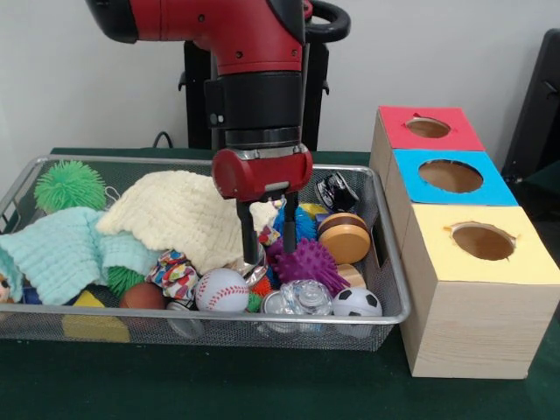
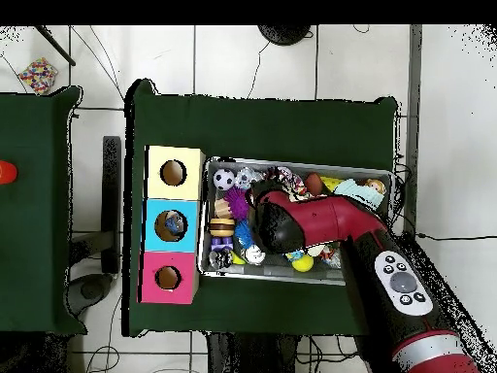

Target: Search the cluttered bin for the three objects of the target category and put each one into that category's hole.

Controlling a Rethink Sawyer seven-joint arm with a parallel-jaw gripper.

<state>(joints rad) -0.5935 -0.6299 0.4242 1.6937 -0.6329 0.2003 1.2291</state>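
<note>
The wire mesh bin (image 1: 131,160) is full of toys and cloths. My gripper (image 1: 270,254) hangs down into its right half with the fingers (image 1: 250,241) apart, just above and left of a purple spiky ball (image 1: 308,262). A small colourful thing shows between the fingers; I cannot tell whether it is gripped. Three wooden boxes stand right of the bin, each with a round hole: red (image 1: 429,128), blue (image 1: 451,176) and yellow (image 1: 483,241). In the overhead view the arm (image 2: 320,221) hides the gripper over the bin (image 2: 301,162).
In the bin lie a green spiky ball (image 1: 70,184), a cream cloth (image 1: 179,214), a mint cloth (image 1: 61,249), a baseball (image 1: 221,290), a soccer ball (image 1: 356,303), a wooden yo-yo (image 1: 344,238) and a clear plastic thing (image 1: 302,297). The boxes stand against the bin's right end.
</note>
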